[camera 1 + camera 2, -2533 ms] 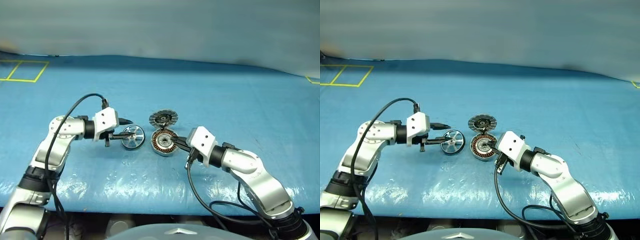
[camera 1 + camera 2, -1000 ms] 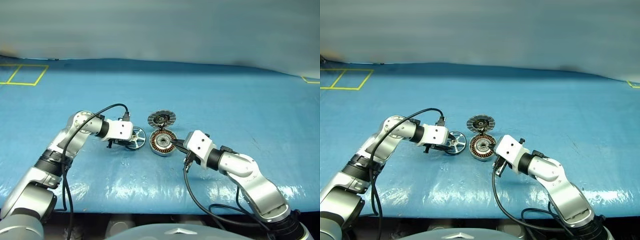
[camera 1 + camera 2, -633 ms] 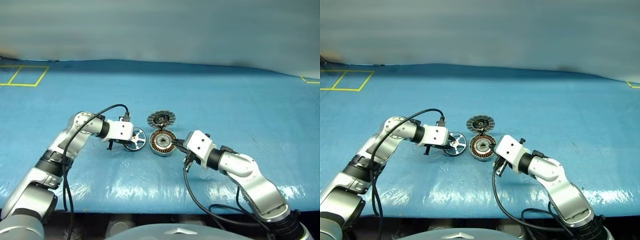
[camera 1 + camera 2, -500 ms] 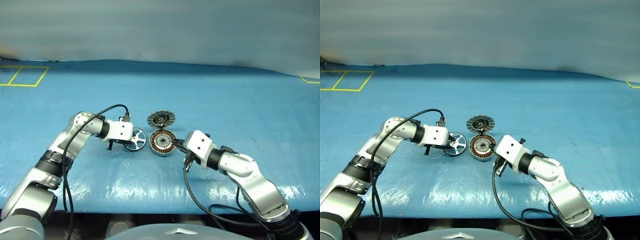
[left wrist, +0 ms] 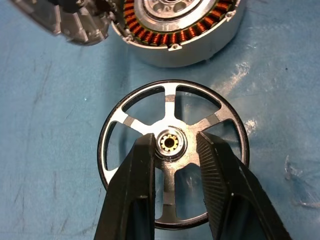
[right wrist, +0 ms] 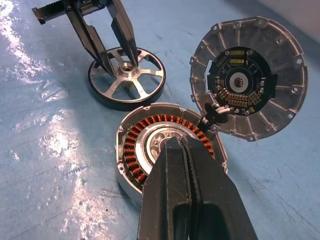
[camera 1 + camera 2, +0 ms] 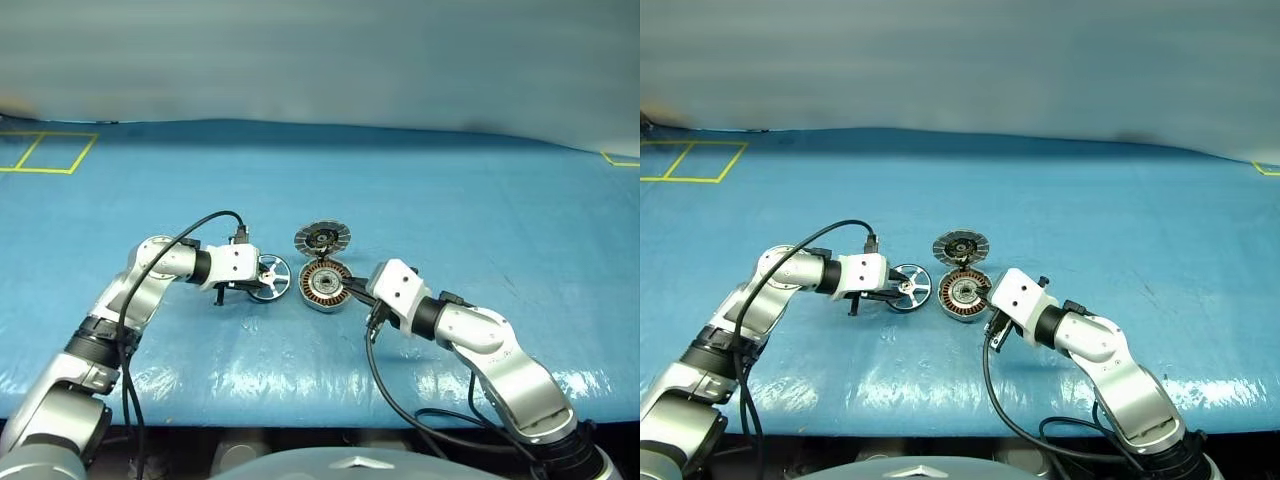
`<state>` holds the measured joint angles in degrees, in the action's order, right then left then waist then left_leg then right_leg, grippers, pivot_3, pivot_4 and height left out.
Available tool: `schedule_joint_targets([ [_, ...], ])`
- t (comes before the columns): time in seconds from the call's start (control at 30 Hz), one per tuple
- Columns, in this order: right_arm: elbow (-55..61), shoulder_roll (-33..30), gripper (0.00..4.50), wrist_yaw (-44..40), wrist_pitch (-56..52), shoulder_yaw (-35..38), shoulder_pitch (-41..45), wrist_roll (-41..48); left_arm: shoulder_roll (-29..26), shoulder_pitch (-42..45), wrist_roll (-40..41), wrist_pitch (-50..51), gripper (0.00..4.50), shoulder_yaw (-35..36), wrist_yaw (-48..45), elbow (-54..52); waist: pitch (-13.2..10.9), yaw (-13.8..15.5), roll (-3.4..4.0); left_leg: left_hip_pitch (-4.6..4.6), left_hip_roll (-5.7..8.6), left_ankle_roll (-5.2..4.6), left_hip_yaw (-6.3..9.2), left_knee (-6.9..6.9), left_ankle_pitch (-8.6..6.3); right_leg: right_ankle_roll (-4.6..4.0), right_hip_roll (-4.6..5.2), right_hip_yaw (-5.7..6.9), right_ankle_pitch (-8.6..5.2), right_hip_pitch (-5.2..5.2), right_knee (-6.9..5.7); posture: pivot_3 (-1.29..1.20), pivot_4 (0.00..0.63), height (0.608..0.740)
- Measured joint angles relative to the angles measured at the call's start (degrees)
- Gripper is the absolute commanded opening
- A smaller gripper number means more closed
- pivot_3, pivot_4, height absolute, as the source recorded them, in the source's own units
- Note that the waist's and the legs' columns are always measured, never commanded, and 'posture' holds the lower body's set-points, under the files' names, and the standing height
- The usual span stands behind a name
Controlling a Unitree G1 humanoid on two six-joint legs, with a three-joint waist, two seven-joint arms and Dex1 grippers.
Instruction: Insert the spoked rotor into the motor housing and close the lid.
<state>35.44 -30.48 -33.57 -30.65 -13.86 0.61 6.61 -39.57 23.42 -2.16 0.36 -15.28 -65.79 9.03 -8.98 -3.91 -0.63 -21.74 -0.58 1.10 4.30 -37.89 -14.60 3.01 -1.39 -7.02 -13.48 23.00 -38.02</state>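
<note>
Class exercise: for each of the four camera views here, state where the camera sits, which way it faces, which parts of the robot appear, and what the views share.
Left eye view: head camera, facing forward and down at the blue table; both arms show.
Right eye view: the head camera's other eye, same scene.
Left wrist view: looks along the left gripper, its fingers either side of the spoked rotor hub.
Right wrist view: looks along the shut right gripper at the motor housing and lid.
Shared: both wrist views show rotor and housing.
</note>
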Motion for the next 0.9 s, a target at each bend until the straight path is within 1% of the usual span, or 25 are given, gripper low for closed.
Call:
schedule_joint_targets([
  [0.17, -0.1, 0.3, 0.00, 0.0, 0.0, 1.4, 0.2, 0.8, 0.0, -3.5, 3.8, 3.9, 0.87, 3.6, 1.7, -2.8, 0.0, 0.1, -0.05, -0.34, 0.00, 0.00, 0.01, 0.06, 0.00, 0.12, 0.00, 0.01, 0.07, 0.39, 0.01, 0.00, 0.150, 0.740],
  [0.2, -0.1, 0.3, 0.00, -0.1, 0.0, 1.5, 0.2, 0.8, 0.1, -4.6, 4.9, 4.6, 0.87, 4.4, 2.0, -3.5, 0.0, 0.0, -0.05, -0.39, 0.00, 0.00, 0.00, 0.07, 0.00, 0.26, 0.01, 0.01, 0.15, 0.46, 0.00, 0.00, 0.150, 0.740],
  [0.33, -0.7, 0.3, 0.00, -0.2, 0.0, 1.4, 0.8, 0.8, 0.6, -11.0, 10.5, 7.1, 0.87, 8.0, 2.7, -9.1, -0.1, 0.1, -0.03, -0.85, -0.02, 0.01, 0.06, 0.08, 0.00, 0.30, 0.02, 0.06, 0.19, 0.89, 0.02, 0.00, 0.150, 0.740],
  [0.47, -1.0, 0.4, 0.00, -0.4, 0.0, 1.4, 1.4, 0.8, 1.2, -14.9, 13.6, 9.4, 0.87, 9.9, 4.9, -13.2, -0.1, 0.5, -0.06, -0.88, 0.00, 0.01, 0.12, 0.05, 0.00, 0.30, 0.05, 0.12, 0.19, 0.85, 0.06, 0.00, 0.150, 0.740],
  [0.63, -1.1, 0.1, 0.00, -1.0, 0.1, 1.4, 1.5, 0.8, 1.8, -16.8, 14.9, 10.0, 0.87, 10.9, 7.1, -16.3, -0.1, 0.5, -0.06, -0.85, 0.02, 0.01, 0.06, 0.01, 0.00, 0.32, 0.08, 0.09, 0.19, 0.81, 0.09, 0.00, 0.150, 0.740],
  [0.7, -1.3, 0.1, 0.00, -1.2, 0.1, 1.4, 1.6, 0.8, 3.3, -17.2, 16.9, 10.4, 0.87, 12.0, 7.9, -17.6, -0.1, 0.5, -0.07, -0.85, 0.02, 0.01, 0.07, 0.01, 0.00, 0.33, 0.08, 0.10, 0.20, 0.81, 0.10, 0.00, 0.150, 0.740],
  [0.8, -1.3, 0.1, 0.00, -1.2, 0.1, 1.5, 2.2, 0.8, 5.7, -17.3, 22.1, 12.2, 0.87, 13.8, 8.4, -19.9, -0.1, 0.5, -0.07, -0.85, 0.02, 0.01, 0.07, 0.01, 0.00, 0.34, 0.07, 0.10, 0.21, 0.82, 0.09, 0.00, 0.150, 0.740],
  [0.9, -1.3, 0.2, 0.00, -1.2, 0.0, 2.3, 2.5, 1.2, 5.9, -17.8, 24.5, 13.2, 0.87, 14.4, 8.4, -21.7, -0.1, 0.4, -0.06, -0.84, 0.02, 0.01, 0.07, 0.03, 0.00, 0.34, 0.06, 0.10, 0.21, 0.82, 0.09, 0.00, 0.150, 0.740],
])
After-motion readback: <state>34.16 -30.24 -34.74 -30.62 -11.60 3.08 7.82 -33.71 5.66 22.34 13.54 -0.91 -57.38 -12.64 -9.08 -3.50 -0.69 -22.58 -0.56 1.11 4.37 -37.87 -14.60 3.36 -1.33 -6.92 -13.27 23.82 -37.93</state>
